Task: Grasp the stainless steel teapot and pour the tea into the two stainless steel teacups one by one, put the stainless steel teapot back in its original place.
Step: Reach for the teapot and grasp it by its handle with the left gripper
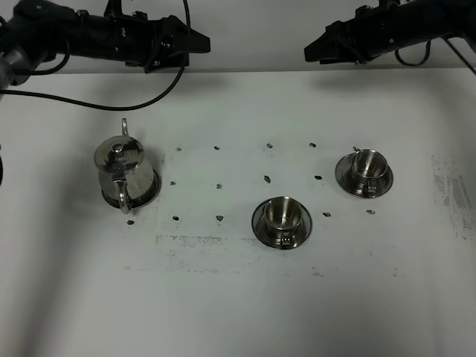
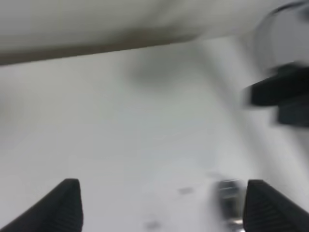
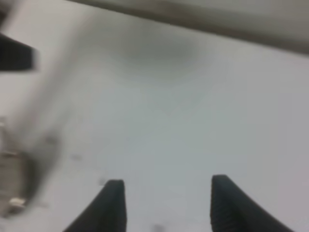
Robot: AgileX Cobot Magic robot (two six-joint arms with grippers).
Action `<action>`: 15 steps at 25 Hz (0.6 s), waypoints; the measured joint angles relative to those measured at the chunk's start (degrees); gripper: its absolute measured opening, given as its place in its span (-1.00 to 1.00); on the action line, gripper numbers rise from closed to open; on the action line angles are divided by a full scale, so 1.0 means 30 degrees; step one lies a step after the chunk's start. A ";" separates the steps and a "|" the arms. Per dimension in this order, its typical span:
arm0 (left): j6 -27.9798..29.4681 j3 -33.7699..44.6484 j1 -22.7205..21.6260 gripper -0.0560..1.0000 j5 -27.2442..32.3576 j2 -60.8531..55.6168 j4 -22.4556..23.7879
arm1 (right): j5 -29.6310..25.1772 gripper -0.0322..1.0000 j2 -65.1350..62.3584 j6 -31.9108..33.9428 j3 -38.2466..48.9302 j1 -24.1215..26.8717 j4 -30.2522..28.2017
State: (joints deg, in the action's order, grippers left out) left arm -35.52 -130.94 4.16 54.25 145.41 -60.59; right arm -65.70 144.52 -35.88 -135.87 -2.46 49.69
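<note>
Stainless steel teapot (image 1: 125, 172): stands upright on the left part of the white worktop (image 1: 238, 297), with the lid on and the knob on top.
Teapot axis: the spout-to-handle line runs far to near across the worktop. The thin spout points at the far edge and the loop handle faces the near edge.
Steel disc (image 1: 154, 193): lies under the teapot's base; only a dark crescent of its rim shows on the side toward the cups.
Middle teacup (image 1: 281, 214): upright on its saucer (image 1: 260, 227), near the centre and well apart from the teapot.
Right teacup (image 1: 367, 167): upright on its own saucer (image 1: 383, 182), farther back and to the right, with its little handle turned toward the far edge.
Cup contents: cannot tell.
Left end effector (image 2: 163, 193): fingers (image 2: 67, 205) spread wide with nothing between them. It hangs over the far edge, beyond the teapot and clear of it.
Right end effector (image 3: 167, 186): fingers (image 3: 227, 203) parted and holding nothing. It is raised over the far edge, beyond the right teacup.
Wrist views: blurred, little detail to read.
Worktop marks (image 1: 266, 178): small dark specks in rows between the teapot and the cups.
</note>
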 joint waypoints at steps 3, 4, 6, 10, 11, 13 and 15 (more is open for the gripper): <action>0.1522 -0.1630 0.0161 0.36 0.0095 0.0000 0.4498 | -0.0016 -0.13 0.0000 0.1107 -0.1363 0.0000 -0.2924; 0.1941 -0.1929 0.0284 0.36 0.0257 0.0000 0.5887 | -0.0206 -0.13 0.0000 0.1432 -0.1721 0.0000 -0.3725; 0.2801 -0.2404 0.0617 0.35 0.0967 -0.0019 0.8373 | -0.0830 -0.13 0.0000 0.2020 -0.2469 0.0000 -0.4964; 0.3851 -0.2234 0.1205 0.36 0.1589 -0.0443 1.0921 | -0.1290 -0.13 -0.1157 0.2688 -0.2195 -0.0064 -0.7851; 0.3893 -0.2030 0.1308 0.36 0.1630 -0.0703 1.1234 | -0.1317 -0.13 -0.1638 0.2915 -0.1821 -0.0085 -0.8651; 0.3956 -0.1142 0.1383 0.36 0.1450 -0.1846 1.1950 | -0.1312 -0.13 -0.2965 0.3519 -0.0846 -0.0085 -0.9719; 0.3956 0.0244 0.1469 0.36 0.0877 -0.3345 1.2298 | -0.1227 -0.13 -0.4288 0.3864 0.0101 -0.0085 -1.0497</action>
State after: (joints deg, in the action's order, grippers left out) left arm -23.65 -130.21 8.57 56.88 135.38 -23.69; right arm -69.38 131.66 -24.29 -135.57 -2.71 18.20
